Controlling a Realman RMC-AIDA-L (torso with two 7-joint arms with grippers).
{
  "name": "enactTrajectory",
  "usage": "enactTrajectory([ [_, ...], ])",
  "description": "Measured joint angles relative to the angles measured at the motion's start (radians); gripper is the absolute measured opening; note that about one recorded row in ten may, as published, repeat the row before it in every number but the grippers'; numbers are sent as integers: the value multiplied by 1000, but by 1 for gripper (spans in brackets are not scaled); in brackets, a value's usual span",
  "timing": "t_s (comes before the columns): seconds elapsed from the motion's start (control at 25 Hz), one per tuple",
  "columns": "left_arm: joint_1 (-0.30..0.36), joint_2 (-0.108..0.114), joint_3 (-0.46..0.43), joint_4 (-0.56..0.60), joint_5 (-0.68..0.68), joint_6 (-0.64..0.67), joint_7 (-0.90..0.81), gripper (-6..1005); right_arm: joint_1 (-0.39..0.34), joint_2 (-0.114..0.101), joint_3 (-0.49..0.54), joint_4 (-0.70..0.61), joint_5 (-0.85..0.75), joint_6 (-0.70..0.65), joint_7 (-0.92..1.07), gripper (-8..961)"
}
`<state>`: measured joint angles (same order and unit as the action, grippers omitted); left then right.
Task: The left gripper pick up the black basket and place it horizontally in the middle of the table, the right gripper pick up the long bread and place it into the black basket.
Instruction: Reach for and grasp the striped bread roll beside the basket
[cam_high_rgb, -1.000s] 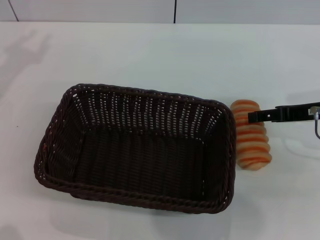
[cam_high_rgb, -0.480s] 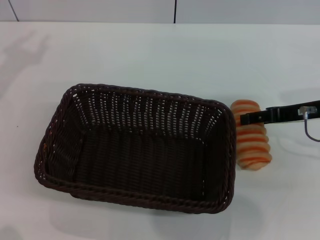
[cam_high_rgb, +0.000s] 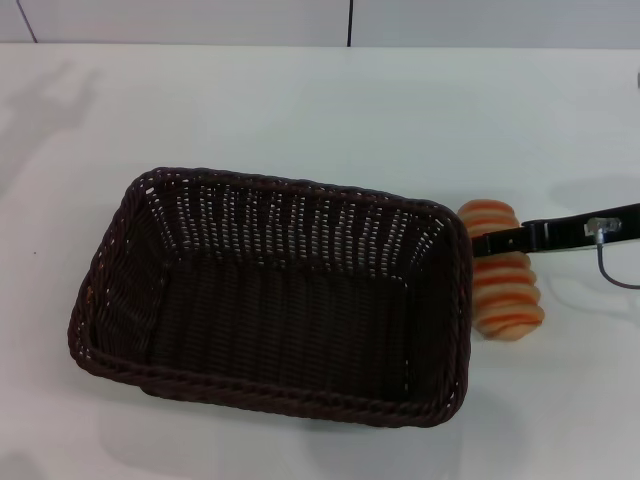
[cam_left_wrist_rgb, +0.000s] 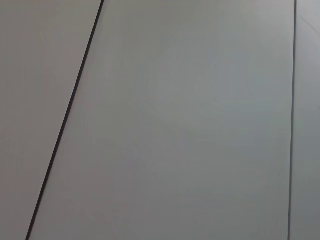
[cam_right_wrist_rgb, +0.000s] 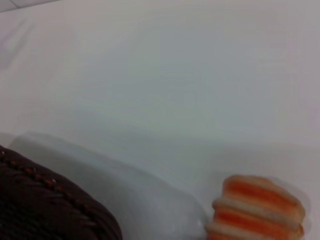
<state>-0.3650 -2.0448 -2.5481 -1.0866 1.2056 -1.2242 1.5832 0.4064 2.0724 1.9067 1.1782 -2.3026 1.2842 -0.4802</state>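
Reaching further across the long bread (cam_high_rgb: 503, 272) than a second ago, right gripper (cam_high_rgb: 478, 243) now tipped at the black basket (cam_high_rgb: 270, 295) rim; finger spread impossible to tell. Bread on the table (cam_high_rgb: 300, 110), just beside the basket. Grasp seemingly imminent. Left gripper unseen.

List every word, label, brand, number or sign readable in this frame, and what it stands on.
None: no view shows any readable text.
black basket: plain dark weave, no tag or label.
long bread: only orange stripes, no print.
right gripper: black bar across the bread, with a small silver piece that bears no legible marking.
table: bare white, no marks.
Left wrist view: only plain grey panels with dark seams.
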Motion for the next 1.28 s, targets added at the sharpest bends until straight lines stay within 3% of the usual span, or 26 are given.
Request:
enactTrajectory([
  [0.76,0,0,0,-1,-11,-2,8,453,19,-2,6,-24,-20,10,19,752],
  [1.16,3,0,-1,-1,-20,-12,10,453,25,-3,8,-26,-22,16,21,693],
  [1.28,3,0,-2,-1,-23,-12,10,453,25,-3,10,-26,-22,17,21,613],
])
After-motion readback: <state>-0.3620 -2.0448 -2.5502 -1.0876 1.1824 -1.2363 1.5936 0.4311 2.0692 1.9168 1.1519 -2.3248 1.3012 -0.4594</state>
